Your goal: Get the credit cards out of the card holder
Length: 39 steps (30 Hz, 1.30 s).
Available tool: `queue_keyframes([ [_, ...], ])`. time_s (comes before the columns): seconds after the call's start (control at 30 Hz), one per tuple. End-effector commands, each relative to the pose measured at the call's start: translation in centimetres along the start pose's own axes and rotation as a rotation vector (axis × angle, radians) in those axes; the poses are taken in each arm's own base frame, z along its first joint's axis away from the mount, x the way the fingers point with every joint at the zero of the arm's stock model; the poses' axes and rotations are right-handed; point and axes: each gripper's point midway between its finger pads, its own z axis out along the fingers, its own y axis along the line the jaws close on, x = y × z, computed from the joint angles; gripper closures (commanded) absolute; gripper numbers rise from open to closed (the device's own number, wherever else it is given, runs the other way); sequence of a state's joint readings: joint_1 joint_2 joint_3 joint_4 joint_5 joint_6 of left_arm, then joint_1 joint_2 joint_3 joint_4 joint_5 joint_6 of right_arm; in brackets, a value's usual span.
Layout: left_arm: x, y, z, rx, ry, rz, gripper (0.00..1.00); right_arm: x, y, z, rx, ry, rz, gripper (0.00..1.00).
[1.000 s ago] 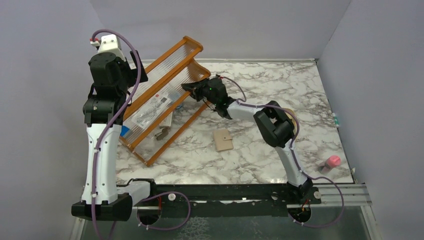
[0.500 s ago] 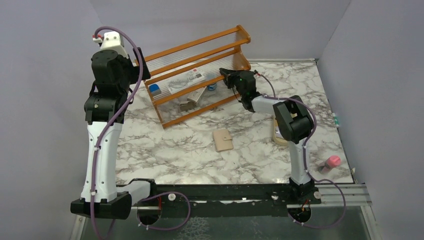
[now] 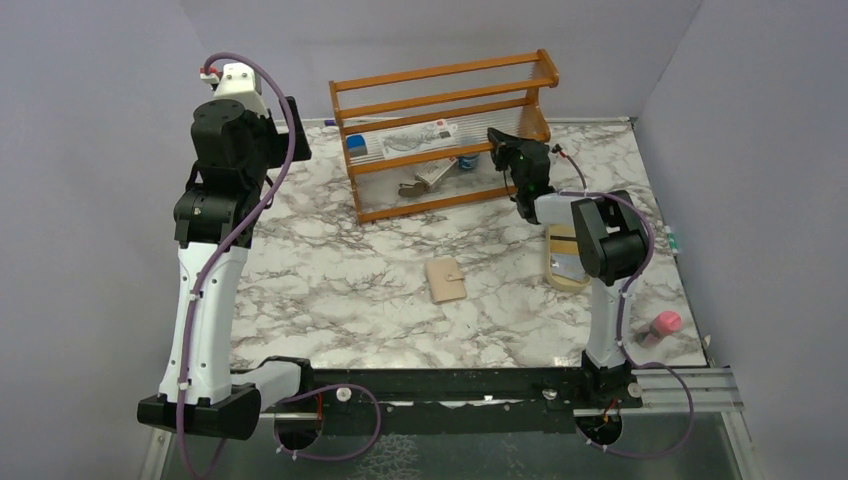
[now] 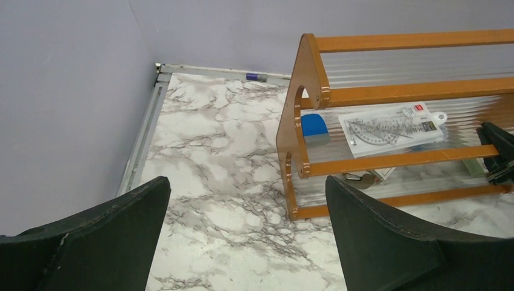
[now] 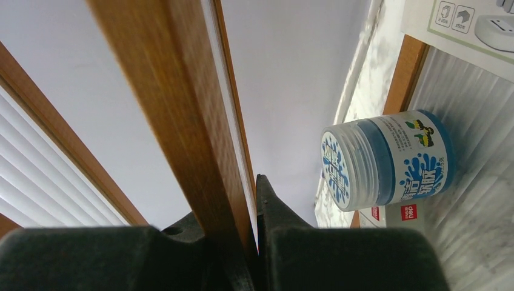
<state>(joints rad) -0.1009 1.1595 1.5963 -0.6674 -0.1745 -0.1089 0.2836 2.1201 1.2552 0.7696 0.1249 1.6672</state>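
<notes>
The card holder (image 3: 445,280) lay flat and closed on the marble bench (image 3: 340,290), out in the open between the two arms, its inside hidden. No arm or object overlapped it. Both grippers were well apart from it.

The right gripper (image 3: 505,150) was at the far side, its fingers pinched tight on a rail at the right end of the wooden rack (image 3: 445,72). That rack stood along the back wall and held a blue jar (image 5: 388,160) standing upright, a long white printed packet (image 4: 391,127) and a small blue-and-white item (image 4: 315,128). A small metal piece (image 3: 415,187) lay low in the rack.

The left gripper (image 4: 245,194) hung high over the far-left corner, spread wide and holding nothing.

An oval tan tray (image 3: 563,270) sat partly beneath the right arm, just right of the card holder. A pink bottle (image 3: 662,324) lay near the right edge.
</notes>
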Motion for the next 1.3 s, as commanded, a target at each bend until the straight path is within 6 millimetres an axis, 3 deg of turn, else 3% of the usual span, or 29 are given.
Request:
queue_keyframes([
  [0.0, -0.2, -1.6, 0.2, 0.081, -0.015, -0.003, 0.01, -5.6, 3.5, -0.4, -0.118, -0.178, 0.256, 0.99],
  [0.23, 0.5, -2.6, 0.4, 0.13, 0.005, -0.013, 0.01, -8.7, 3.0, -0.3, -0.138, -0.283, 0.318, 0.99],
  [0.6, 1.7, -4.1, 1.5, 0.175, 0.04, 0.015, 0.01, -11.3, 3.3, 2.8, -0.163, -0.345, 0.295, 0.99],
  [0.9, 2.5, -4.6, 1.8, 0.199, 0.054, 0.019, 0.01, -10.5, 4.9, 6.3, -0.195, -0.272, 0.176, 0.99],
  [1.0, 2.7, -4.7, 1.5, 0.214, 0.045, 0.017, 0.01, -9.6, 5.4, 6.3, -0.201, -0.226, 0.139, 0.55],
  [1.1, 3.2, -5.2, 1.1, 0.248, 0.041, 0.009, 0.01, -8.6, 5.8, 5.4, -0.15, -0.182, 0.076, 0.18],
  [1.17, 3.7, -5.3, 0.9, 0.259, 0.048, -0.001, 0.01, -8.2, 5.2, 4.3, -0.072, -0.167, 0.047, 0.09],
  [1.27, 4.6, -5.7, 0.4, 0.285, 0.057, -0.026, 0.01, -7.7, 4.3, 1.5, 0.027, -0.146, 0.017, 0.06],
])
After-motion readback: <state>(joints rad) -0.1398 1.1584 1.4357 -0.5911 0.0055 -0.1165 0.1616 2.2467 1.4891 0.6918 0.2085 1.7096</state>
